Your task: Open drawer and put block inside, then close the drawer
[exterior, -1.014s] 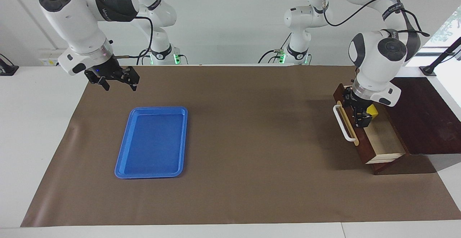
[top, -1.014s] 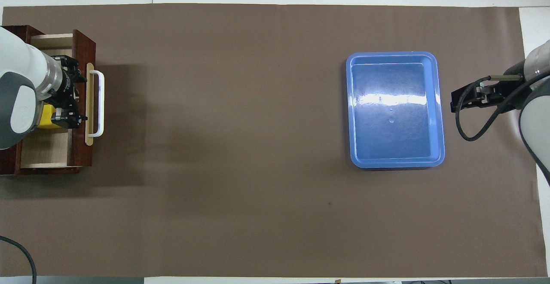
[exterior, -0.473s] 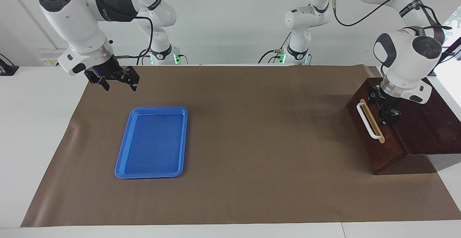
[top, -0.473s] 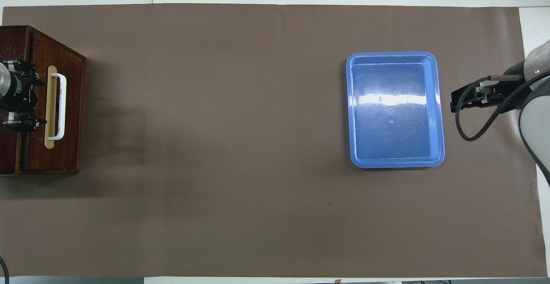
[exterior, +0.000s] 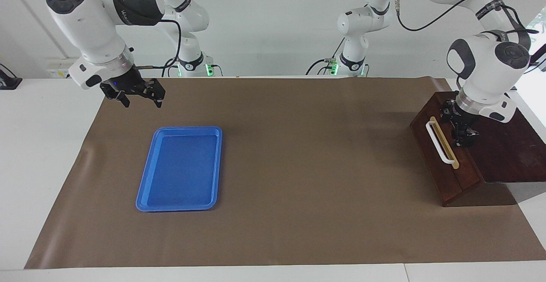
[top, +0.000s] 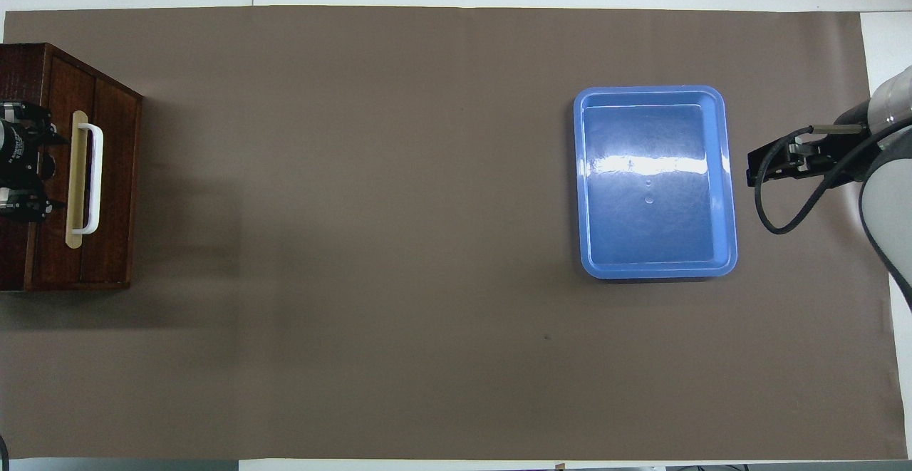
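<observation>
Over closed drawer (exterior: 443,158): left tool (exterior: 463,130) fingers apart; right tool (exterior: 138,96) apart, waiting near tray (exterior: 179,169).

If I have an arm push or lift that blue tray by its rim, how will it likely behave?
The blue tray looks thin, shallow and empty, so probably light and easy to shove. Its glossy surface on the brown mat suggests it may slide, and turn if pushed off-centre. Lifted by one rim edge, it might flex or tilt, since it is wide and flat.

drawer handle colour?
White, on a tan strip; the drawer handle shows best in the overhead view.
</observation>
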Tool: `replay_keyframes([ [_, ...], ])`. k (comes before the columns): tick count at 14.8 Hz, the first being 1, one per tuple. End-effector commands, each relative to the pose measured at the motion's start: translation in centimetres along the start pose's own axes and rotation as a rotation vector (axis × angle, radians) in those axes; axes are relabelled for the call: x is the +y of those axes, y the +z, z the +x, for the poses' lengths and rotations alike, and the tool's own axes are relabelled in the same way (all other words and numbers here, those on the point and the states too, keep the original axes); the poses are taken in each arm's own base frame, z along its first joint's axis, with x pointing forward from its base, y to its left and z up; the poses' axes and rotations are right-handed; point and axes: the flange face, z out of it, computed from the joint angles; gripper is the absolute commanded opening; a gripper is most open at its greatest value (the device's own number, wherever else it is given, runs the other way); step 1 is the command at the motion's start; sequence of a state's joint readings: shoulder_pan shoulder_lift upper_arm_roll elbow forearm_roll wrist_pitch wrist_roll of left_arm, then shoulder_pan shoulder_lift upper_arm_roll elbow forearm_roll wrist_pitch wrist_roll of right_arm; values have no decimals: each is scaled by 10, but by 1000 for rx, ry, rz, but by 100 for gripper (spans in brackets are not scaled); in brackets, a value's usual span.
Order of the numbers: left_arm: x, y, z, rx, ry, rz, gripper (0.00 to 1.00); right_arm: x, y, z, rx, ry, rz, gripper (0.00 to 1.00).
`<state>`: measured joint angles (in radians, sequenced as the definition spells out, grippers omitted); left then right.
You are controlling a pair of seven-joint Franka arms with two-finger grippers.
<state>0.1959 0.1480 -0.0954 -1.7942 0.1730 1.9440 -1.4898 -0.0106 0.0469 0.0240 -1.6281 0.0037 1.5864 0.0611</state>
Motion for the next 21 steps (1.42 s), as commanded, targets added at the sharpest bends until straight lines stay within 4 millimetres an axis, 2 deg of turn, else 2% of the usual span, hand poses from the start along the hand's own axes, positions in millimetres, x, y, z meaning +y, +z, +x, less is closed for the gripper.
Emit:
replay_keyframes([
  [1,-9,-33,-3,12,112,33,100,4,-2,-8,-6,-17,-18,100],
  [4,-24,-64,-15,-34,306,17,100,4,-1,-8,-7,-17,-18,100],
  [6,-33,-82,-31,-65,462,7,100,5,-2,-8,-6,-16,-18,100],
  [7,-36,-84,-37,-83,553,16,100,5,-2,-8,-6,-14,-18,100],
  [8,-39,-94,-51,-79,671,6,100,5,-1,-8,-7,-14,-18,100],
  [11,-45,-102,-74,-115,986,17,100,4,-2,-8,-6,-17,-18,100],
  [13,-45,-110,-88,-164,1122,11,100,5,-2,-8,-6,-16,-18,100],
  [16,-47,-120,-91,-234,1317,26,100,5,-2,-8,-6,-13,-18,100],
  [21,-54,-126,-102,-253,1406,19,100,6,-2,-8,-3,-11,-17,100],
])
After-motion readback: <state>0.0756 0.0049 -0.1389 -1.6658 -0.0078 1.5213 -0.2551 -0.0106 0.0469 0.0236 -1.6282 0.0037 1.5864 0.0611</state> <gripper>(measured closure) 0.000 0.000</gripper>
